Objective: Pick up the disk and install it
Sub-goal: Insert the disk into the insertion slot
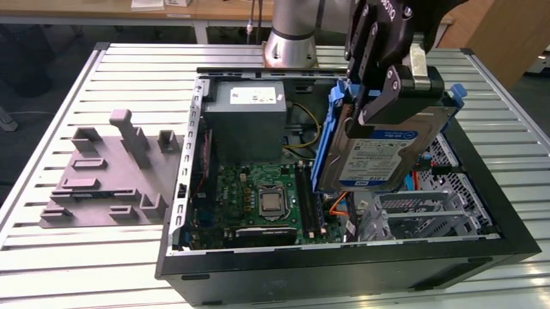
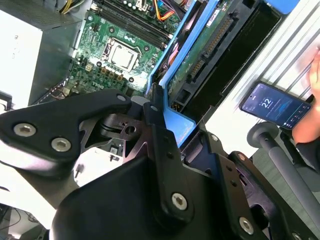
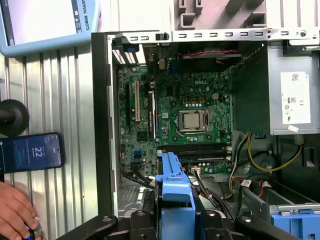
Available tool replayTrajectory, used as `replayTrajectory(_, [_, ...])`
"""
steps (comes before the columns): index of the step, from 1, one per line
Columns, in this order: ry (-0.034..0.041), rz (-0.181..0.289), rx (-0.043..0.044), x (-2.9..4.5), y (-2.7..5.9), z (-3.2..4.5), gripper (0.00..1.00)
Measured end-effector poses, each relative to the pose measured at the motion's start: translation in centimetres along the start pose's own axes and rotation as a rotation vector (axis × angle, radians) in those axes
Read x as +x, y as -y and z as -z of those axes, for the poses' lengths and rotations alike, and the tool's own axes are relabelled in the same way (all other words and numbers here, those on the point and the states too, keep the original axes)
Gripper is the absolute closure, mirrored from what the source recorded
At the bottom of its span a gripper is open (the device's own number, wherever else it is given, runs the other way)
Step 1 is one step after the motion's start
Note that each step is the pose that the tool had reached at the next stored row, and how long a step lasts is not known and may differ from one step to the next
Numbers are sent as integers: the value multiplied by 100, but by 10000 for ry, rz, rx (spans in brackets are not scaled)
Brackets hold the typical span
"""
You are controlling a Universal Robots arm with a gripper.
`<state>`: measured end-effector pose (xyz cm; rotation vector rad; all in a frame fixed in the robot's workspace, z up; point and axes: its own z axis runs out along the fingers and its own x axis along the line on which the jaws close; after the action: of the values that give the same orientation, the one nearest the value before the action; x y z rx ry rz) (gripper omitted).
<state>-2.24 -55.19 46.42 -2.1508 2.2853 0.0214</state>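
When checking this stage, start at the gripper point(image 1: 397, 103): find it clamped on the disk point(image 1: 378, 158), gripping across the drive body near its upper end. Note the blue carrier point(image 1: 329, 145) framing the drive, with the label side toward the exterior camera and the circuit-board side toward the second wrist camera. Find the disk held clear of the table, tilted close to upright, over the side of the computer case point(image 1: 344, 273) on the exterior view's right. Look just below its lower edge for the metal drive cage point(image 1: 421, 209); cannot tell whether touching or just apart.

Treat the pick-up as done and the installation as in hand, with the disk not yet seated. Judge the seating to call for squaring the carrier to the cage opening, keeping clear of the orange cable point(image 1: 339, 201), and lowering without skew.

Further in, note the motherboard point(image 1: 257, 193) with its processor point(image 1: 270, 201), then the grey power supply point(image 1: 249, 119). Beyond the case, note the grey fixture block point(image 1: 103, 174) on the slatted table point(image 1: 60, 257) and, in the first wrist view, a phone point(image 3: 32, 151) beside a person's hand point(image 3: 14, 214).
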Motion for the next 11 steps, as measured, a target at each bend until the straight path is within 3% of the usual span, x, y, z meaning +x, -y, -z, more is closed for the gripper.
replayTrajectory(5, [1,0,0,6,2,-1,64])
replayTrajectory(11, [0,0,0,91,15,-3,64])
